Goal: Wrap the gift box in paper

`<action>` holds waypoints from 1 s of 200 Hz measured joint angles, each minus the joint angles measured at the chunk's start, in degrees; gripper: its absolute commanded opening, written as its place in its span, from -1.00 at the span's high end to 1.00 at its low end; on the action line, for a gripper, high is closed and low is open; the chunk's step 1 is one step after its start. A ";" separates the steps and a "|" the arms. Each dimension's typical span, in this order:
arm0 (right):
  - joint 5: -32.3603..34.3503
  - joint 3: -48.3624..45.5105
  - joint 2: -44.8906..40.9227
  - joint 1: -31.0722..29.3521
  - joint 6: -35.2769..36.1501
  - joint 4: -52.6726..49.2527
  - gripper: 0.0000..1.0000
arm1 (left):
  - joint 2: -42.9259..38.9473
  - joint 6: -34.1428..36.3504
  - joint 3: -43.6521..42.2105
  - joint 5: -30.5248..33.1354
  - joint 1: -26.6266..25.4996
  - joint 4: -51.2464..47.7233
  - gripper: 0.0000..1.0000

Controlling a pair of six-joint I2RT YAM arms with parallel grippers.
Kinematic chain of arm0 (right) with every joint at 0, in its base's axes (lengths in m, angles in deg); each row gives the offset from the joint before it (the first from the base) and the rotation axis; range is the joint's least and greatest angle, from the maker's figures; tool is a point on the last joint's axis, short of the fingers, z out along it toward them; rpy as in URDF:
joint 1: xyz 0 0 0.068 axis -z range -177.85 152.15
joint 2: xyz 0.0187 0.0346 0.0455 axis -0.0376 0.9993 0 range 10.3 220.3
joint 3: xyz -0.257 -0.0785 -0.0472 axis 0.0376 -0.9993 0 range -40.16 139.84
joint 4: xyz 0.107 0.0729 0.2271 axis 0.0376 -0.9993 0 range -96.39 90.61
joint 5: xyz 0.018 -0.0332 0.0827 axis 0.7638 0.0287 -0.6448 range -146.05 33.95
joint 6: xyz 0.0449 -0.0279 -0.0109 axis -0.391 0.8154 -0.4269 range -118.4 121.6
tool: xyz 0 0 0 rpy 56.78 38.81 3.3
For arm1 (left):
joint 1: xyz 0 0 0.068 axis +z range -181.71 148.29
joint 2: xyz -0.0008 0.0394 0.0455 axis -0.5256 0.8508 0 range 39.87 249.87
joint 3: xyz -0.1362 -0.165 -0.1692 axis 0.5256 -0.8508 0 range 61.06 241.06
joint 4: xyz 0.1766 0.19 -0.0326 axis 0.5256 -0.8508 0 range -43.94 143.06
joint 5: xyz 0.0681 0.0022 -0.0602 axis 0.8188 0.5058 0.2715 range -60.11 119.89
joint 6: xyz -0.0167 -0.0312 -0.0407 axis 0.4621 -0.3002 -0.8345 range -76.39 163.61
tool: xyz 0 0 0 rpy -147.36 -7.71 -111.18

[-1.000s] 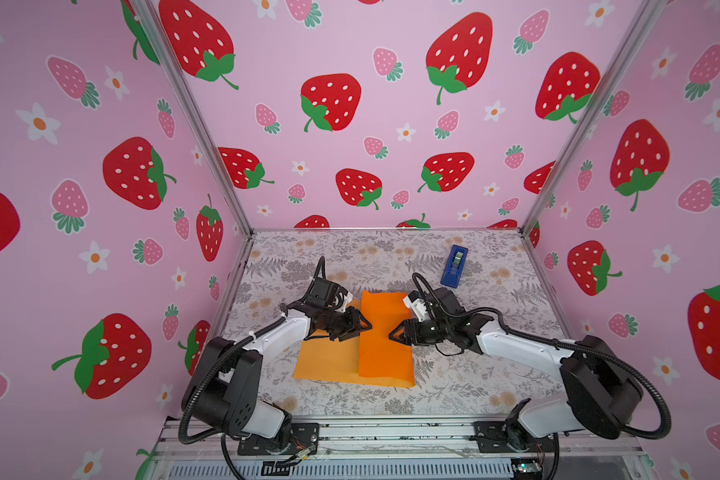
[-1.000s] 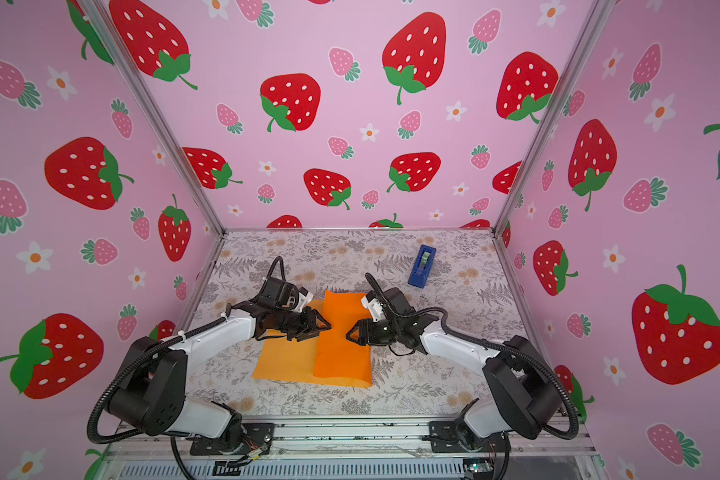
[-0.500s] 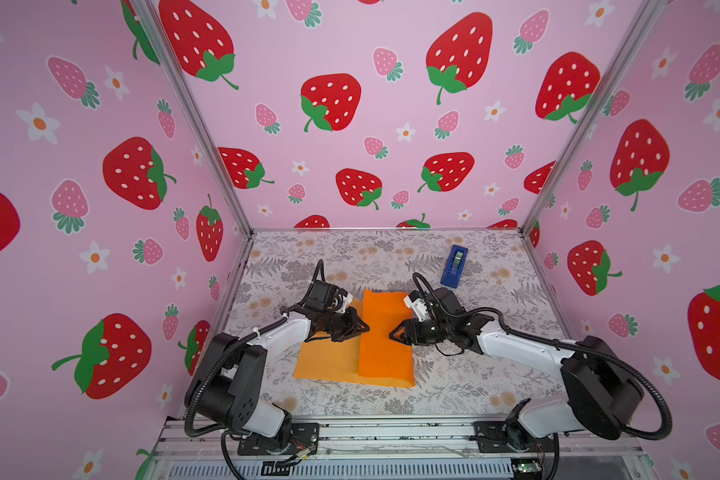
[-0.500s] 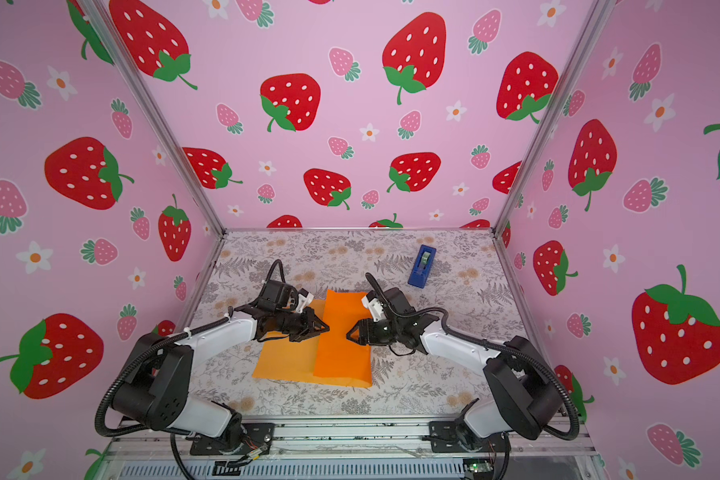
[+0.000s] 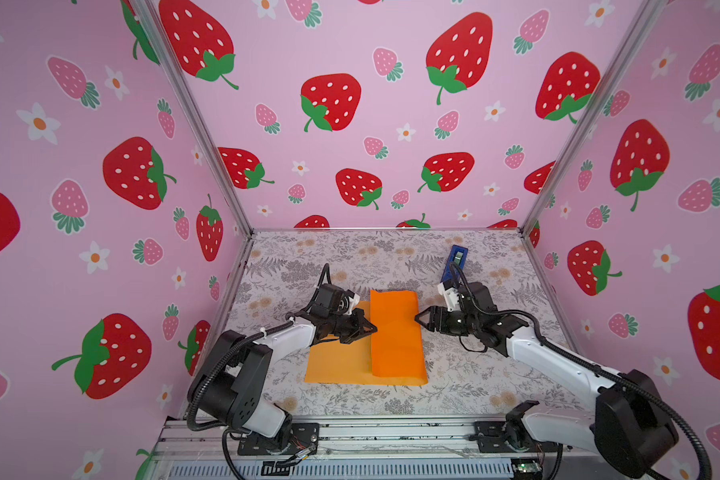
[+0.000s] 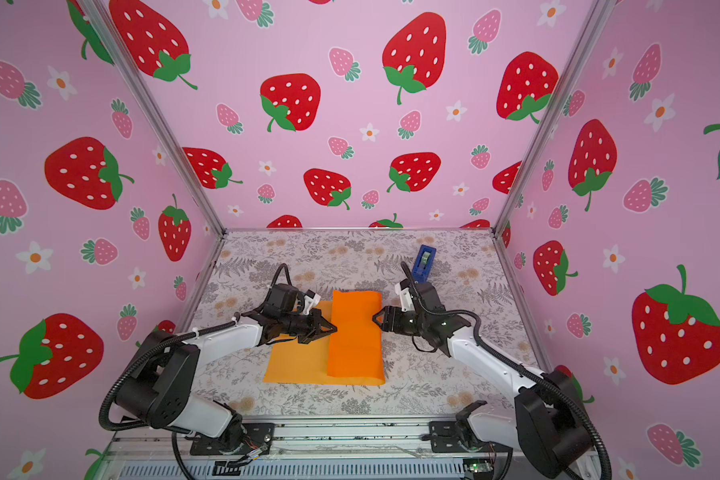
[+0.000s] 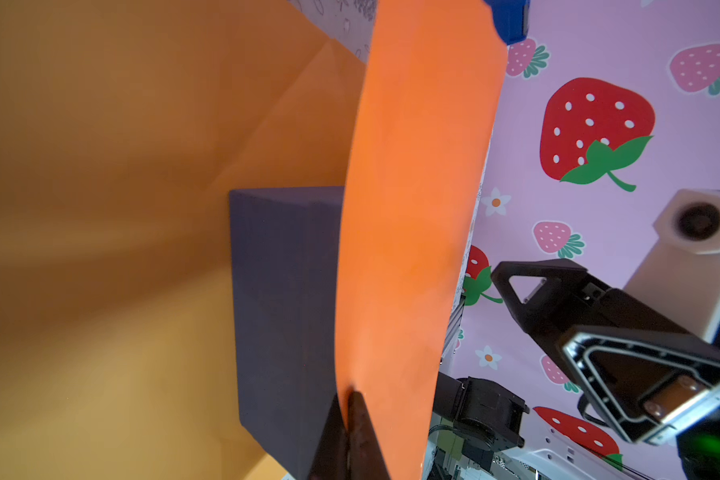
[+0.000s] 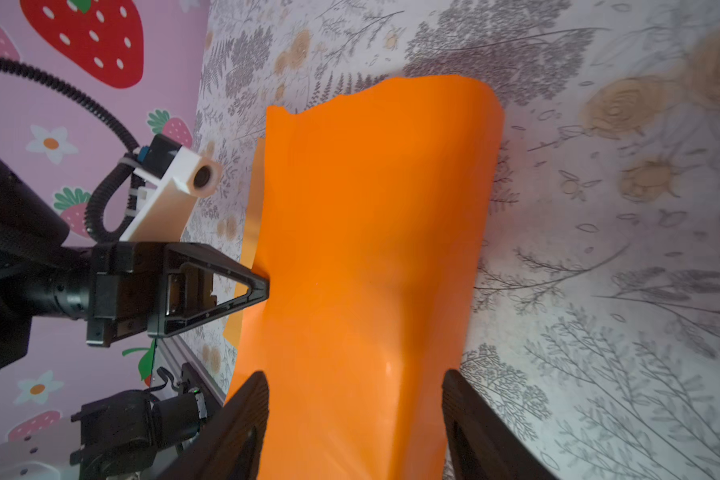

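gift box [image 7: 283, 291] mostly hidden by paper [image 5: 395, 332] | paper edge pinched by left tool [image 7: 350, 401] | right tool [image 8: 354, 380] left spread

the paper [image 5: 395, 336] hides the gift box [image 7: 283, 299] in both top views; the left wrist view shows part.

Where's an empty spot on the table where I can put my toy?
Bare table lies behind the paper, left of the tape dispenser; another strip runs between the paper's front edge and the rail. The middle is crowded: left gripper and right gripper flank the folded paper.
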 measured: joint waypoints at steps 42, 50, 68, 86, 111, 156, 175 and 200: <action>-3.96 -1.33 3.06 1.84 3.34 -0.48 -0.50 | 1.86 -2.54 -0.20 -0.04 -2.21 4.42 0.87; -4.90 -1.33 4.22 1.84 3.74 -0.39 -0.51 | 2.14 -2.86 -0.20 -0.04 -2.56 5.18 0.87; -6.97 -1.49 6.25 1.84 4.33 0.22 -0.51 | 2.67 -3.58 -0.20 0.04 -3.30 6.54 0.87; -8.57 -1.75 7.43 1.84 4.90 0.85 -0.50 | 3.19 -4.33 -0.20 0.07 -3.91 7.85 0.87; -9.20 -1.75 8.72 2.03 5.44 1.07 -0.47 | 3.72 -4.98 -0.20 0.07 -4.31 8.96 0.87; -8.07 -2.08 10.40 2.16 6.78 0.39 -0.43 | 4.17 -5.68 -0.17 0.20 -4.68 10.08 0.87; -7.80 -2.05 10.51 2.16 6.97 0.13 -0.41 | 4.17 -5.68 -0.17 0.24 -4.72 10.10 0.87; -6.36 -1.03 10.43 2.16 7.72 -1.64 -0.39 | 4.17 -5.66 -0.11 0.24 -4.72 10.01 0.87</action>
